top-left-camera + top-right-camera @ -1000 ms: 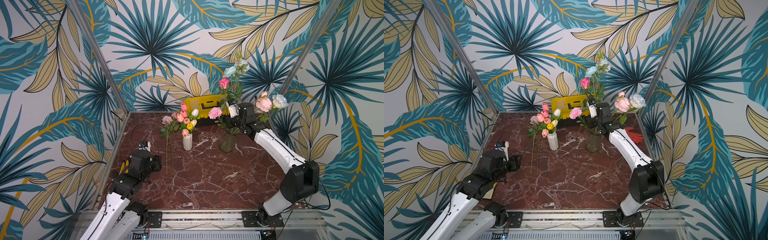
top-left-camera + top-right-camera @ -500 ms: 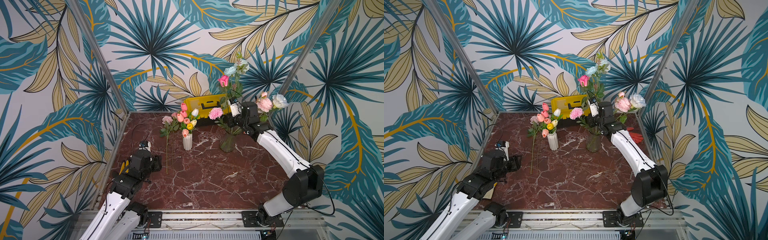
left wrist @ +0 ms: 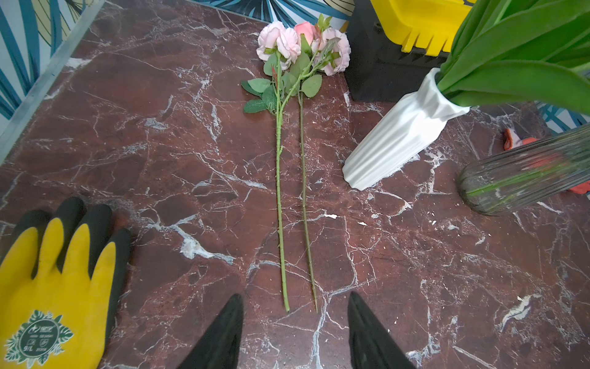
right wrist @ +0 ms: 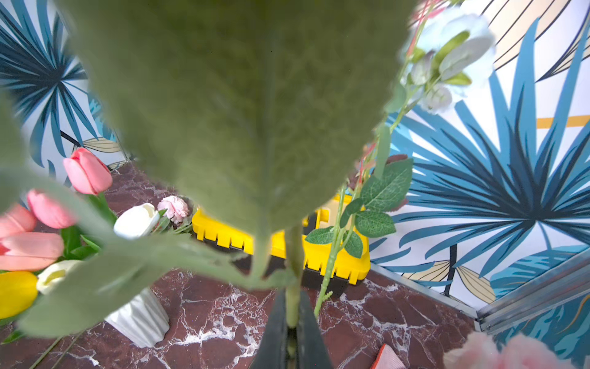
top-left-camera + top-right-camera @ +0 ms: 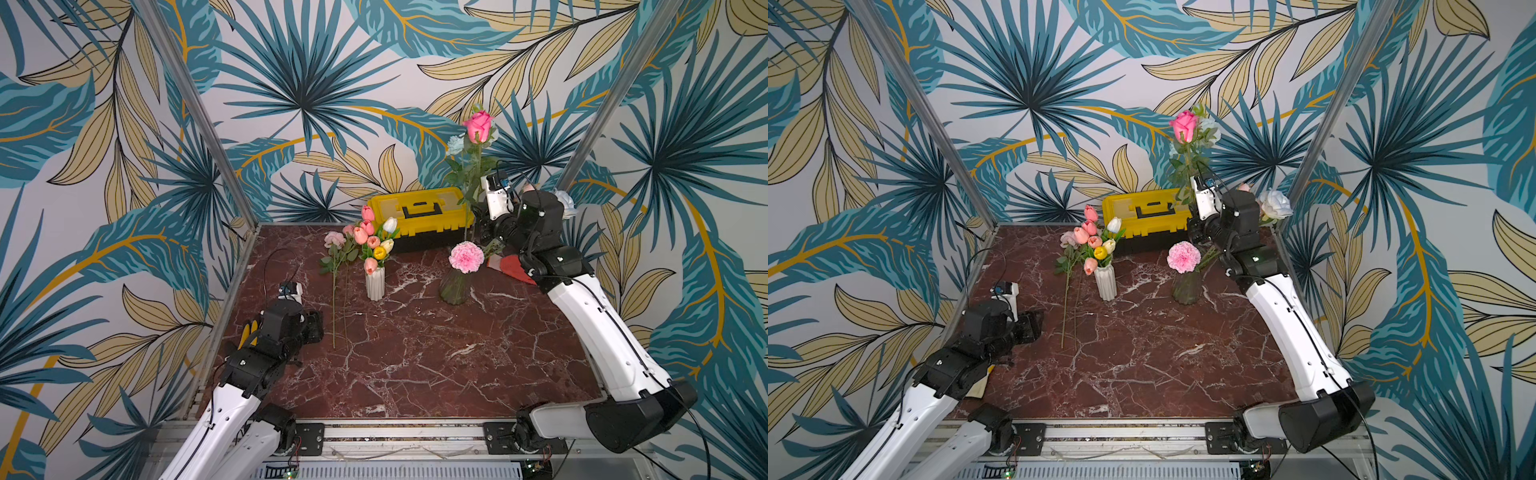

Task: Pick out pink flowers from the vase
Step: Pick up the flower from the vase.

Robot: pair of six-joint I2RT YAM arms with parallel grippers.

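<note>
Up goes the hot-pink rose (image 5: 478,124): its bloom stands higher against the far wall than a second ago, and the right arm has risen with it. The right pincer (image 4: 292,303) is clamped on the rose's green stem, well below the bloom, at the far right of the table (image 5: 415,353). The stem hangs upright above the glass vase (image 5: 455,286); I cannot tell whether its lower end is clear of the rim. A frilly pink carnation (image 5: 466,257) sits at that vase's mouth, and a pale blue flower (image 5: 456,143) rises just left of the rose's bloom. A white rose (image 5: 1275,203) shows just right of the right arm.

At the near left the left pincer (image 3: 293,332) has not moved; its jaws stand apart, holding nothing, well above the table. Just ahead of it two pale pink flowers (image 3: 300,48) lie flat, side by side, stems toward the pincer and blooms toward the far edge. Right of them stands a white vase (image 5: 375,282) with tulips (image 5: 370,237), pink, yellow and white. A yellow toolbox (image 5: 419,212) sits against the far wall, a yellow glove (image 3: 54,287) lies left of the left pincer, and a red glove (image 5: 515,268) lies under the right arm.
</note>
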